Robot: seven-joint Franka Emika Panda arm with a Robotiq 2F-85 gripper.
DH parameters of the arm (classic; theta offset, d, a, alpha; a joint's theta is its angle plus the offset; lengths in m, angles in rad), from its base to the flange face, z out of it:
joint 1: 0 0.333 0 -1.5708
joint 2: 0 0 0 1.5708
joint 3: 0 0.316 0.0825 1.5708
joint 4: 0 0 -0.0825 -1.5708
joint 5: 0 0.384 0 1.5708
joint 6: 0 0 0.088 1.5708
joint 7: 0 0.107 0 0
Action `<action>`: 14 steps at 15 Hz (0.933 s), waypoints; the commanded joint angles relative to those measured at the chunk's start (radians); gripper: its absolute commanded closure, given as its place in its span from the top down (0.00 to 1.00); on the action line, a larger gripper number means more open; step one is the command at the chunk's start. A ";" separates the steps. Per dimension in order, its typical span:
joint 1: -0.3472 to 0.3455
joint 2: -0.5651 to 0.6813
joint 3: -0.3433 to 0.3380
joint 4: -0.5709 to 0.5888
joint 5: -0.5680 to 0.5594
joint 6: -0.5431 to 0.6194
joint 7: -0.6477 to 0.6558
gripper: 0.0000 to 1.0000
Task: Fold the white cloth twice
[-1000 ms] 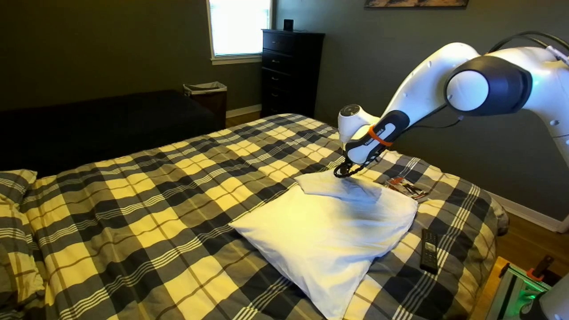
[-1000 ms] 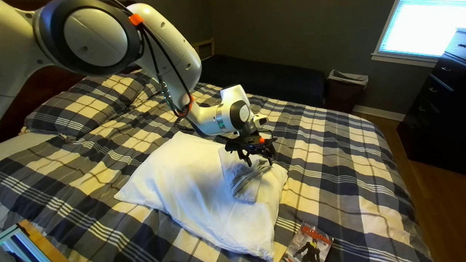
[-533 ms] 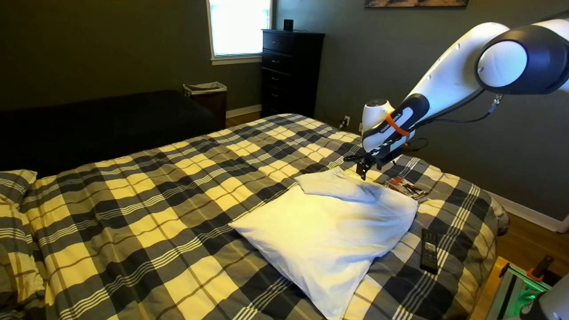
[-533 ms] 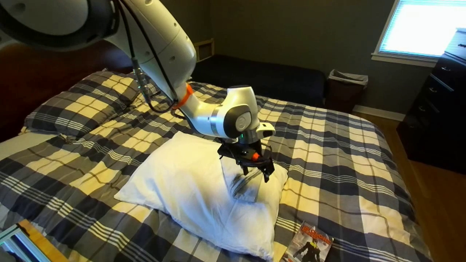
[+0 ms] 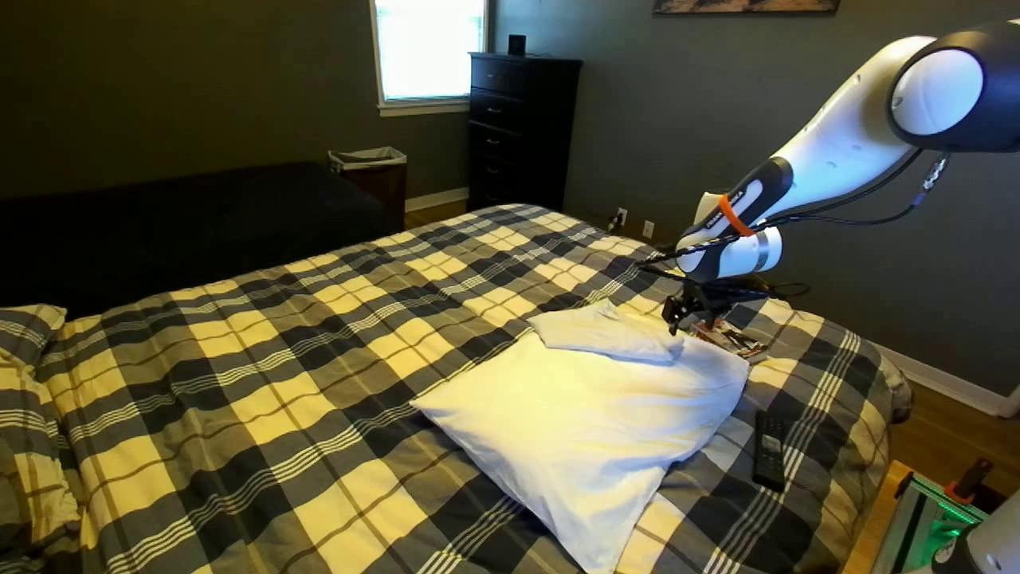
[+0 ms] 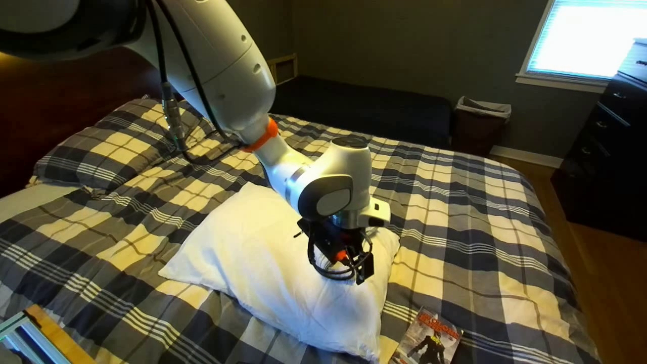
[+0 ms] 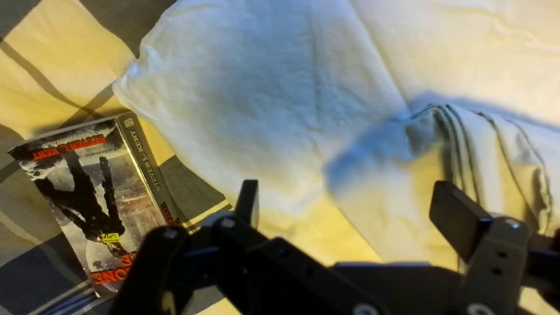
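Note:
The white cloth (image 5: 602, 331) lies folded over on itself on the big white pillow (image 5: 558, 422), near the pillow's far edge. In the wrist view the cloth (image 7: 485, 131) shows stacked, wavy layers at the right, with a single flat end reaching toward the middle. My gripper (image 7: 345, 192) is open, its fingers wide apart with nothing between them. It hovers over the cloth's end and the pillow (image 7: 262, 78), the right finger in front of the layers. In an exterior view the gripper (image 5: 676, 315) is at the cloth's book-side end; in an exterior view the arm and gripper (image 6: 361, 268) hide most of the cloth.
A paperback book (image 7: 96, 188) lies on the plaid bedspread (image 5: 319, 383) beside the pillow, close to the gripper; it also shows in an exterior view (image 6: 429, 338). A black remote (image 5: 770, 450) lies beside the pillow. The robot's base mount (image 5: 916, 518) stands at the bed's edge.
My gripper has moved from above the cloth's middle toward its book-side end, and the wrist has turned. The cloth and pillow look about the same.

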 commanded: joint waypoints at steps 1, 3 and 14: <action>-0.080 -0.020 0.065 -0.047 0.120 0.066 -0.078 1.00; -0.113 -0.005 0.098 -0.038 0.171 0.073 -0.120 1.00; -0.197 0.045 0.171 -0.011 0.282 0.088 -0.261 1.00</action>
